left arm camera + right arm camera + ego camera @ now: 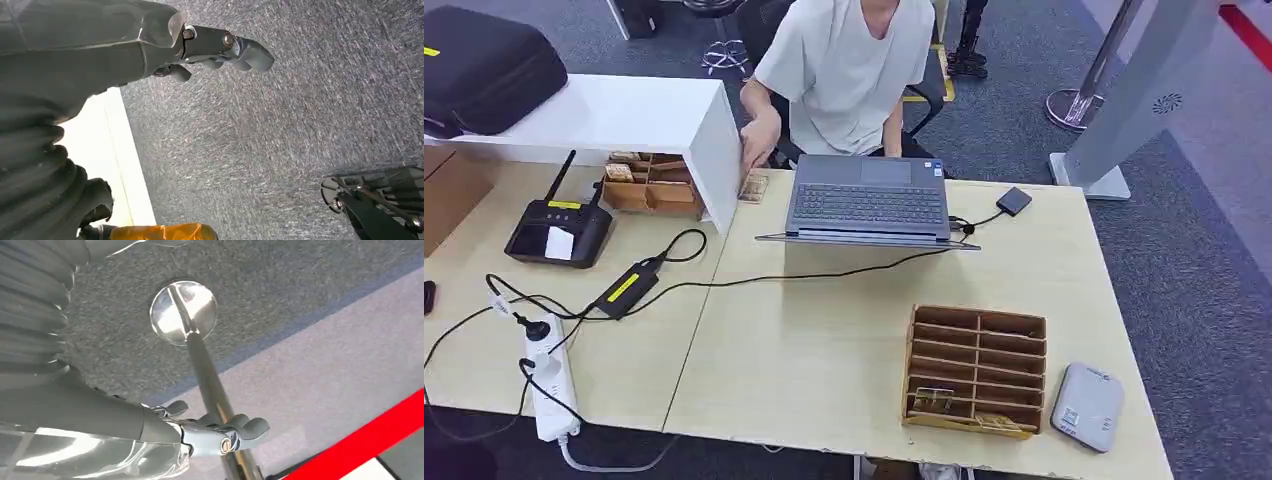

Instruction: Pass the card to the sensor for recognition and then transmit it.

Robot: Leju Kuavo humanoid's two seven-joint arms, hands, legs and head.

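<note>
Not started yet – my arms hang down
Both my left hand (220, 50) and right hand (220, 432) hold nothing, fingers loosely apart – next I reach for a card (934, 400) in the wooden rack (976, 325)

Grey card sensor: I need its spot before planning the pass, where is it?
In the head view, the flat grey card sensor lies near the table's front right corner, just right of the wooden slotted organiser.

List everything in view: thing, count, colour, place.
Slotted wooden card racks: two, brown, one near table edge, cards in its nearest slots, one under white shelf.
Flat grey sensor box: one, beside the nearer rack.
Grey open laptop: one, mid table, before a seated person.
Black router-like device: one, left table.
White power strip: one, left near edge.
Black case: one, on white shelf.
Left hand: over carpet.
Right hand: over floor, near chrome post.
</note>
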